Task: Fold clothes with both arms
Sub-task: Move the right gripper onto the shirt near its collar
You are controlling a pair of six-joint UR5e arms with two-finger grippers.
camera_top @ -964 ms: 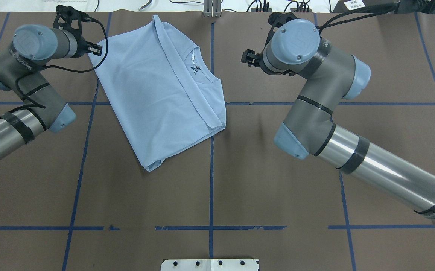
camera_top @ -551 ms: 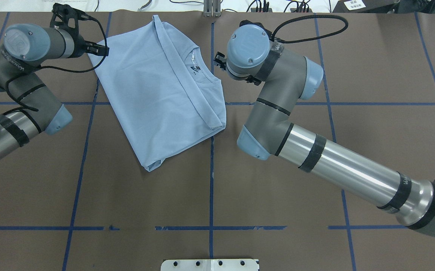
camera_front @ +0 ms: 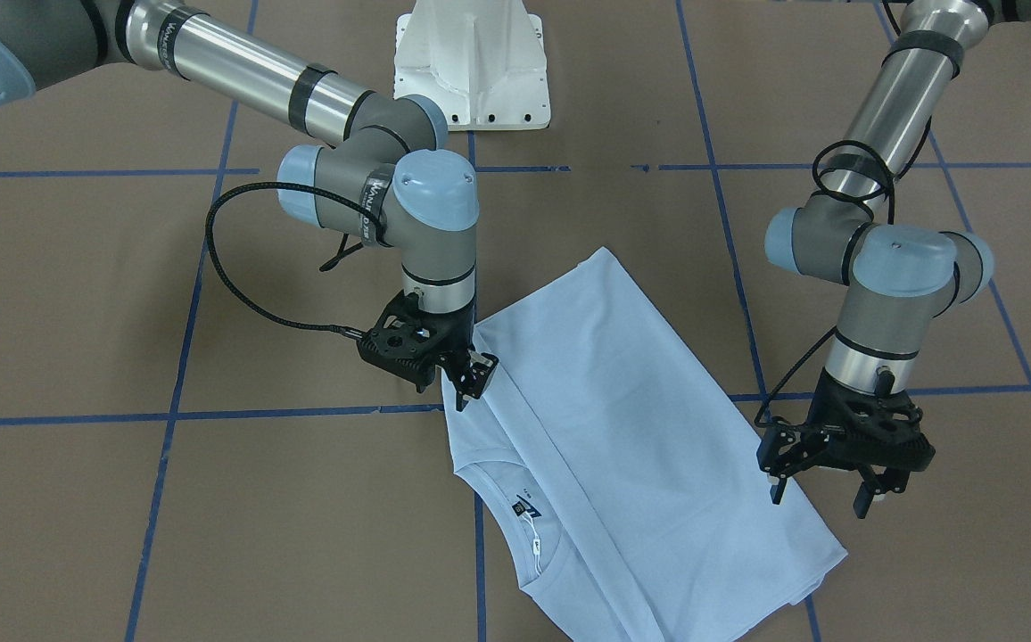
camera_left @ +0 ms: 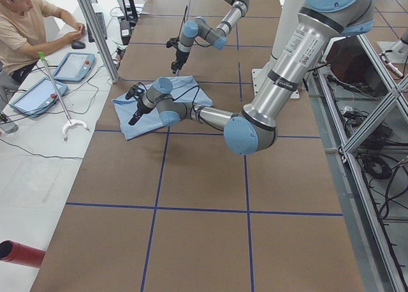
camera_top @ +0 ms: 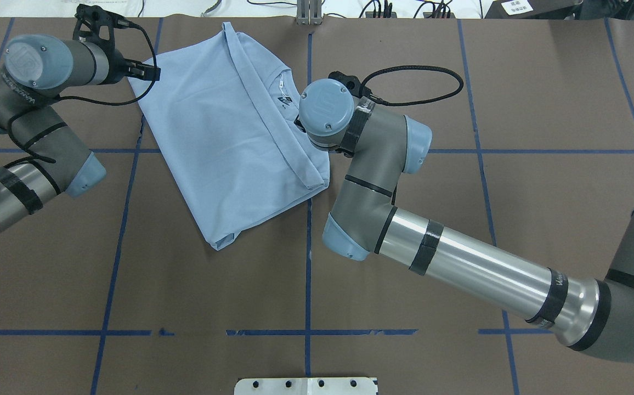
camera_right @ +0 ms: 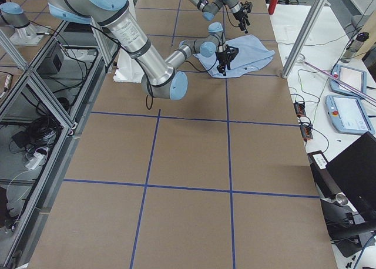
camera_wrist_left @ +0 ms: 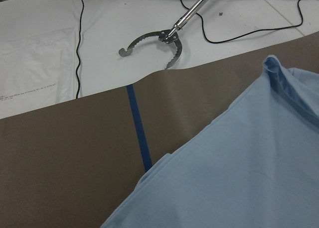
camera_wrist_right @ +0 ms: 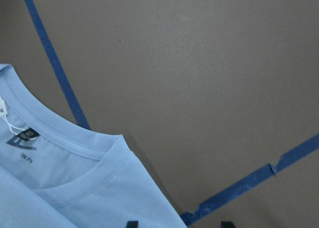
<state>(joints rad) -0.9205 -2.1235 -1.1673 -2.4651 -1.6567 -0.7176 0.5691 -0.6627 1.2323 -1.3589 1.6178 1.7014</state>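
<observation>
Brown, blue-taped table: the front view shows the T-shirt folded at lower centre, right gripper spread at its left edge, left gripper spread over its right. Overhead, the right arm hides the collar's side. Left-wrist view: a metal grabber at upper centre.

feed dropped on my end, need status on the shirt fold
Left claw open, over the shirt's left edge. Right claw open, low at the opposite edge. Shirt partly folded, flat on table. Nothing in the way.
</observation>
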